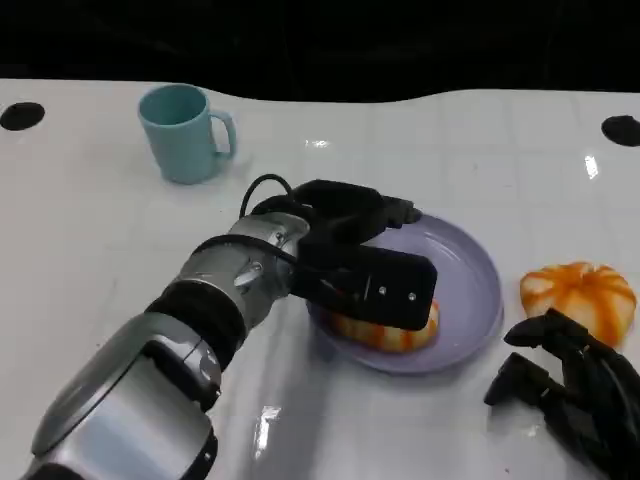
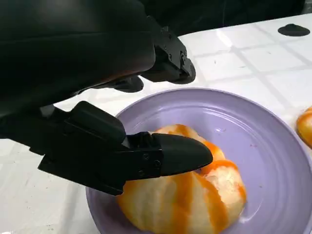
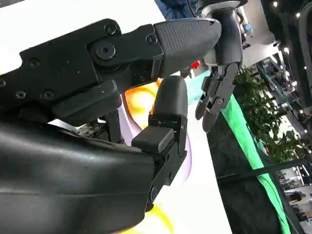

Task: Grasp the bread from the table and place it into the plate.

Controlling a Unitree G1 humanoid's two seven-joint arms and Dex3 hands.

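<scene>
An orange-striped bread (image 1: 385, 335) (image 2: 195, 200) lies on the near side of the lilac plate (image 1: 480, 300) (image 2: 253, 126). My left hand (image 1: 355, 250) (image 2: 97, 97) hangs over it. The thumb (image 2: 170, 156) lies just across the top of the bread, and the other fingers (image 2: 170, 63) are lifted well clear of it, so the hand does not grip it. A second striped bread (image 1: 578, 297) (image 2: 306, 126) sits on the table right of the plate. My right hand (image 1: 570, 395) (image 3: 122, 97) rests near the front right edge, fingers apart and holding nothing.
A teal mug (image 1: 185, 132) stands at the back left of the white table. Two black round marks (image 1: 22, 115) (image 1: 622, 129) sit near the far corners. My left forearm (image 1: 170, 350) crosses the table from the lower left towards the plate.
</scene>
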